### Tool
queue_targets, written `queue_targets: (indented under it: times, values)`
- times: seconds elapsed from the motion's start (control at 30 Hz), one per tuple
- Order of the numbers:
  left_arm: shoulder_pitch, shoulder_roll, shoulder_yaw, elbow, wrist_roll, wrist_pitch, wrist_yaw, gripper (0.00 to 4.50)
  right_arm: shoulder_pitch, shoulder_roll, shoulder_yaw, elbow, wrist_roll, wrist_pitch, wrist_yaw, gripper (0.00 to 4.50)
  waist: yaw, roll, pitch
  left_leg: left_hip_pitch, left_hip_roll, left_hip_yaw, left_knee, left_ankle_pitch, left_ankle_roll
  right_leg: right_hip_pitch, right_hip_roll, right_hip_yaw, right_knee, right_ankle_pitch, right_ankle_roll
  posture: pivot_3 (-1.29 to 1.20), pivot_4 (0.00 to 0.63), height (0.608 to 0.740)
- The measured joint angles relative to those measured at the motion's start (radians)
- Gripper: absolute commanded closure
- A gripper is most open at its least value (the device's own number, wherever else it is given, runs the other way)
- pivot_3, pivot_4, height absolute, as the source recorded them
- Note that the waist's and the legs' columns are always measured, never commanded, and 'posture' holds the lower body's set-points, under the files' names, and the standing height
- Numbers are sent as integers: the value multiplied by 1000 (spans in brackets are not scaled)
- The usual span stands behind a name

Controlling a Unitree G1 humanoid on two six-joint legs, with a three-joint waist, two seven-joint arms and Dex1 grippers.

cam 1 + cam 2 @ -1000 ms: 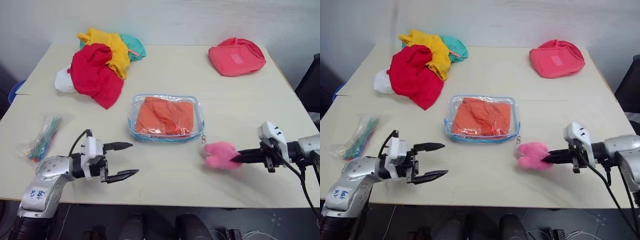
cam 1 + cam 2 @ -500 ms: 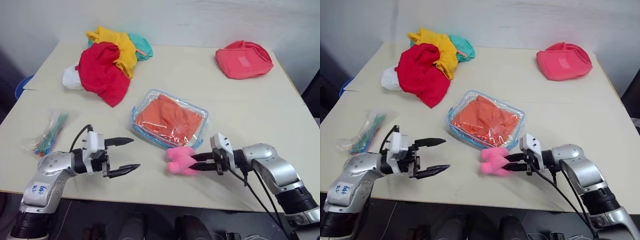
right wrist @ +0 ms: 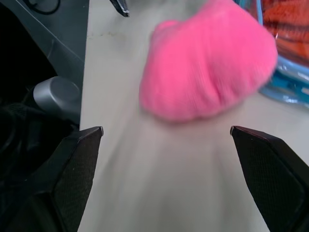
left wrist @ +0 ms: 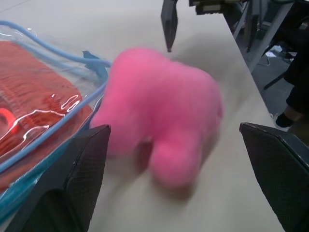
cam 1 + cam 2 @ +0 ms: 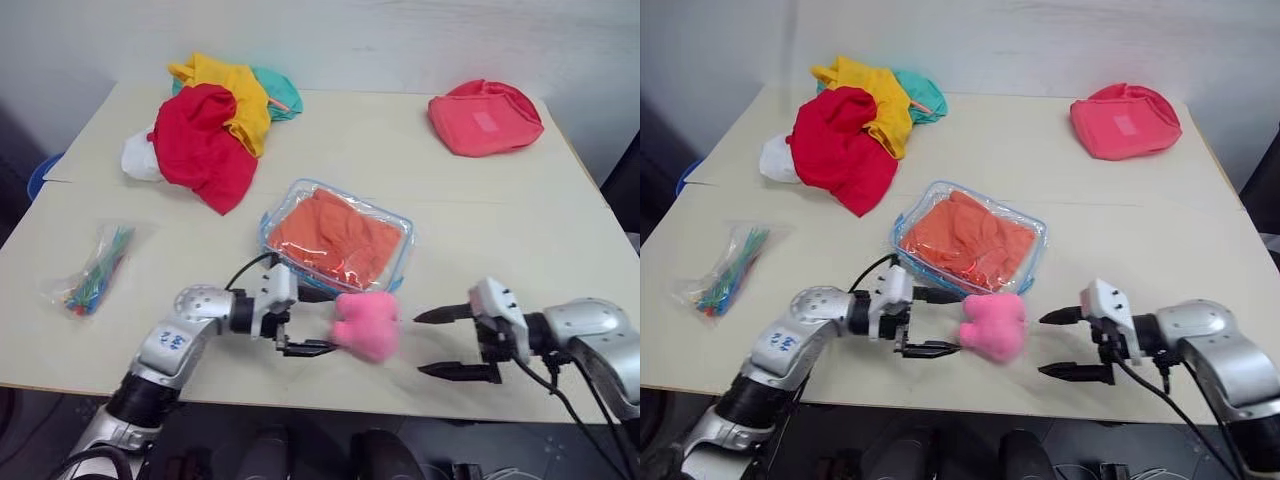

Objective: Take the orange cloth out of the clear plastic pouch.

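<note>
My left gripper (image 5: 318, 322) is wide open, fingers either side of the pink plush (image 5: 366, 325), not squeezing it. Right gripper (image 5: 445, 343) also wide open, empty, just beside the plush. Head cam: orange cloth (image 5: 336, 238) sits inside the clear pouch (image 5: 400, 262) mid-table (image 5: 480, 215). Left wrist cam adds the pouch's blue edging touching the plush.

One clear plastic pouch (image 5: 336, 243) holding one orange cloth (image 5: 335, 236). One pink plush (image 5: 366, 324). One pink-red fabric pouch (image 5: 485, 116). One bag of coloured sticks (image 5: 91, 271). Loose cloths (image 5: 213, 125), perhaps four.
</note>
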Motion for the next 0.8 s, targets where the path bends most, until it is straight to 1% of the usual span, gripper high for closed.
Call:
queue_targets:
  times: [0.07, 0.13, 0.2, 0.23, 0.3, 0.43, 0.53, 0.6, 0.63, 0.67, 0.73, 0.77, 0.8]
  values:
    - [-11, -45, -13, 8, -1, 17, 7, 0, 1, -15, -53, 52, 9, 1, 11, 55, -2, 0, 0, 0, 0, 0, 1, 0, 0, 0, 0, 0, 0, 0, 0, 0, 150, 740]
    - [-26, -67, -28, 9, -4, 58, 10, 0, -35, -14, -68, 152, -23, -65, 10, 55, -5, 0, 0, 0, 0, 0, 2, 0, 0, 0, 0, 0, 1, 0, 0, 0, 150, 740]
    - [-37, -68, -48, 24, 3, 82, 7, 0, -116, 8, -58, 281, -111, -202, -15, 55, -10, 0, 0, 2, 0, 2, 2, 0, 0, 0, 0, 2, 2, 0, 0, 0, 150, 740]
    - [-42, -69, -61, 40, 24, 80, 13, 186, -173, 31, -38, 353, -165, -287, -35, 20, -12, 0, 0, 3, 1, 3, 1, 0, 0, 1, 1, 2, 2, 0, 0, 0, 150, 740]
    - [-54, -89, -73, 73, 59, 67, 39, 565, -257, 69, 6, 443, -241, -410, -48, 0, -12, 0, 0, 3, 1, 3, 1, 1, -1, 0, 1, 3, 2, 0, 0, 0, 150, 740]
    - [-65, -99, -84, 100, 106, 16, 59, 1797, -457, 179, 125, 605, -377, -661, -65, 0, -12, 0, 0, 2, 1, 3, 2, 1, -1, 0, 1, 2, 2, 0, 0, 0, 150, 740]
    - [-58, -91, -92, 104, 120, -10, 55, 2709, -570, 234, 205, 719, -469, -834, -67, 0, -8, 0, 0, 2, 1, 3, 2, 1, -1, 0, 1, 2, 2, 0, 0, 0, 150, 740]
    - [-52, -84, -95, 104, 124, -23, 54, 3274, -630, 269, 254, 788, -522, -920, -67, 0, -5, 0, 0, 2, 1, 2, 3, 1, -1, 0, 0, 1, 2, 0, 0, 0, 150, 740]
    - [-52, -83, -96, 103, 125, -25, 53, 3631, -651, 282, 276, 812, -540, -951, -68, 0, -4, 0, 0, 1, 0, 1, 3, 1, -1, 0, 0, 1, 2, 0, 0, 0, 150, 740]
    - [-51, -82, -95, 103, 125, -25, 53, 3851, -673, 297, 295, 843, -558, -979, -65, 0, -5, 0, 0, 1, 0, 1, 4, 1, -1, 0, 0, 1, 2, 0, 0, 0, 150, 740]
    - [-50, -82, -95, 103, 125, -24, 52, 4367, -705, 310, 322, 886, -572, -1011, -52, 367, -6, 0, 0, 1, 1, 1, 4, 1, -1, 0, 0, 1, 2, 0, 0, 0, 150, 740]
    - [-50, -81, -94, 103, 124, -24, 52, 4500, -719, 311, 332, 906, -577, -1025, -46, 574, -7, 0, 0, 1, 1, 1, 4, 1, -1, 0, 0, 1, 2, 0, 0, 0, 150, 740]
    - [-49, -81, -91, 102, 125, -24, 52, 4500, -732, 315, 342, 928, -581, -1040, -40, 878, -8, 0, 0, 1, 1, 1, 4, 1, -1, 0, 0, 1, 2, 0, 0, 0, 150, 740]
